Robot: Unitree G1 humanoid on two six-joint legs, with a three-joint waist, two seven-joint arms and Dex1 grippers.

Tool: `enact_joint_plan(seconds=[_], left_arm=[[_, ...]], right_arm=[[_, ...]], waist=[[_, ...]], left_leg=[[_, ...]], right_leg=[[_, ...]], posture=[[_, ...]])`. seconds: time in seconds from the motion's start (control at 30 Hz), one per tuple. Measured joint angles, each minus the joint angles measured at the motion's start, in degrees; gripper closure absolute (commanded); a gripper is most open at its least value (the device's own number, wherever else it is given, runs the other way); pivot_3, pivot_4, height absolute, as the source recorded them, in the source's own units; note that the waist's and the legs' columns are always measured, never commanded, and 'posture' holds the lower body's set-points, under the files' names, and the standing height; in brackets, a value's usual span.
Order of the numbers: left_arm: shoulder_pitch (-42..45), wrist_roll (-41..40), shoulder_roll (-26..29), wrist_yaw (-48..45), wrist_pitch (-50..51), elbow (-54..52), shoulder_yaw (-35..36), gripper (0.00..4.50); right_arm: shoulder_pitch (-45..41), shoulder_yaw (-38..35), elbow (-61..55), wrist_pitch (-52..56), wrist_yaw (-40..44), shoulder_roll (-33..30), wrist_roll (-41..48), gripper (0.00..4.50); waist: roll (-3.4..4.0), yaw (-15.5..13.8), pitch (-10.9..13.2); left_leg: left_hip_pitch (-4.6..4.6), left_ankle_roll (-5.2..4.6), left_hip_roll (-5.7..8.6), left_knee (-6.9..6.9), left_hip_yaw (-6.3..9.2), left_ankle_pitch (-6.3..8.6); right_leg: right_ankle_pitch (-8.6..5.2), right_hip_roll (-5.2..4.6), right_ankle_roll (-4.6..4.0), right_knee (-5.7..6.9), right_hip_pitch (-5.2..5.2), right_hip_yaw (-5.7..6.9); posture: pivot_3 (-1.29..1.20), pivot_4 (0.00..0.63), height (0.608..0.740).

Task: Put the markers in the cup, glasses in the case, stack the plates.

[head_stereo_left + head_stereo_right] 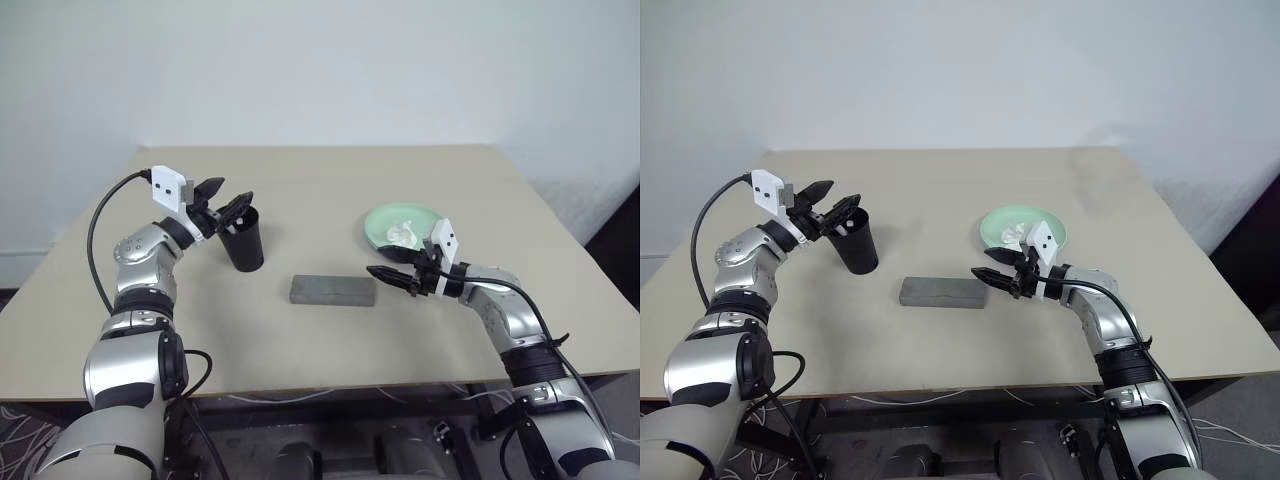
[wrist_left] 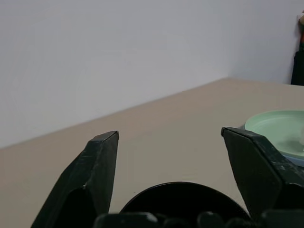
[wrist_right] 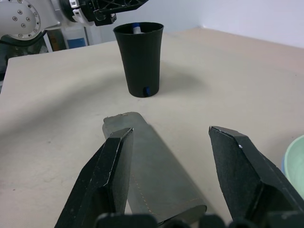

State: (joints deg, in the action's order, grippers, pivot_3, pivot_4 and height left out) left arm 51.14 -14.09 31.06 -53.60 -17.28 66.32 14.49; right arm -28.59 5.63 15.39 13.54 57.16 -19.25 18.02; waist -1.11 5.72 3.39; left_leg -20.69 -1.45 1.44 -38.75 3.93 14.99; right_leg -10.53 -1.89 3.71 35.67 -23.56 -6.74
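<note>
Black-fingered left end effector (image 1: 228, 201) hovers spread wide over the cup (image 1: 243, 240); right end effector (image 1: 392, 278) gapes empty.

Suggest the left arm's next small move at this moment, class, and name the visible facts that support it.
Probably lift the left gripper straight up and away from the black cup. It is open above the rim, empty, and a marker already stands inside the cup. The grey case lies closed and the mint green plate sits on the other, so little seems left there.
</note>
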Motion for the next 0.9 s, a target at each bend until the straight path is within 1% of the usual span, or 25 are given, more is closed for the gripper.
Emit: enact_joint_plan(seconds=[0.27, 0.9], left_arm=[[0.0, -1.2, 0.0, 0.1, -0.4, -1.8, 1.7, 1.03], [0.0, -1.5, -0.1, 0.1, -0.4, -2.0, 1.8, 1.03]], right_arm=[[0.1, 0.0, 0.0, 0.0, 0.5, -0.1, 0.0, 1.75], [0.1, 0.0, 0.0, 0.0, 0.6, -0.1, 0.0, 1.75]], waist=[[0.00, 0.0, 0.0], [0.00, 0.0, 0.0]], left_leg=[[0.00, 0.00, 0.00, 0.00, 0.00, 0.00], [0.00, 0.00, 0.00, 0.00, 0.00, 0.00]], right_leg=[[0.00, 0.00, 0.00, -0.01, 0.00, 0.00], [0.00, 0.00, 0.00, -0.01, 0.00, 0.00]], posture=[[0.00, 0.000, 0.737], [0.00, 0.000, 0.737]])
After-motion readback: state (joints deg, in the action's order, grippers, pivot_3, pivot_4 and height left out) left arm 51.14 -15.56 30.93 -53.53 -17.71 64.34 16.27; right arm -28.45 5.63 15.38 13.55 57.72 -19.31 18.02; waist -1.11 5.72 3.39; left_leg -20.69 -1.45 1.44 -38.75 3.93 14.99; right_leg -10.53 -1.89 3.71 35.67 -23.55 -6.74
